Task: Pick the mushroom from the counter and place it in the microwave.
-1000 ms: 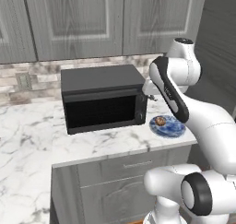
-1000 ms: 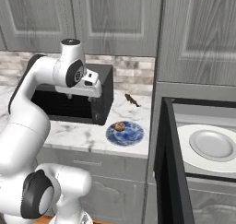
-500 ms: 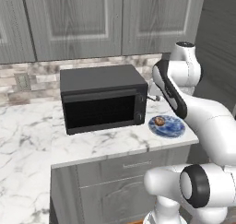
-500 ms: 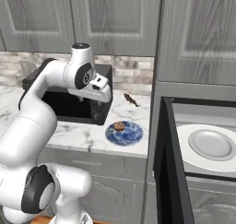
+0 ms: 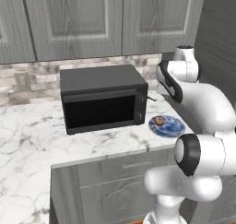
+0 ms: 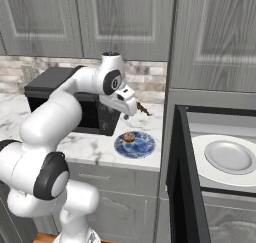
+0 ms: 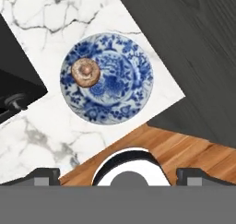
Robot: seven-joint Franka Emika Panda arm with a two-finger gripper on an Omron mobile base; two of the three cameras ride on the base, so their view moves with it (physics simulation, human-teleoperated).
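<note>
Mushroom: the mushroom (image 7: pixel 85 72) is seen lying on a blue patterned plate (image 7: pixel 131 75), off-centre toward the rim, on the marble worktop (image 5: pixel 27 126) beside a black countertop box (image 5: pixel 102 97).
Gripper: the gripper (image 6: pixel 128 113) is held high above the plate, apparently so the target can be sighted from overhead.
Fingers: the fingers (image 7: pixel 44 174) are spread wide with nothing between them, presumably readied for a descent.
Microwave: the microwave (image 6: pixel 220 157) is shown with its door swung open and its white turntable (image 6: pixel 231 156) holding a grey plate, ready to receive the mushroom.
</note>
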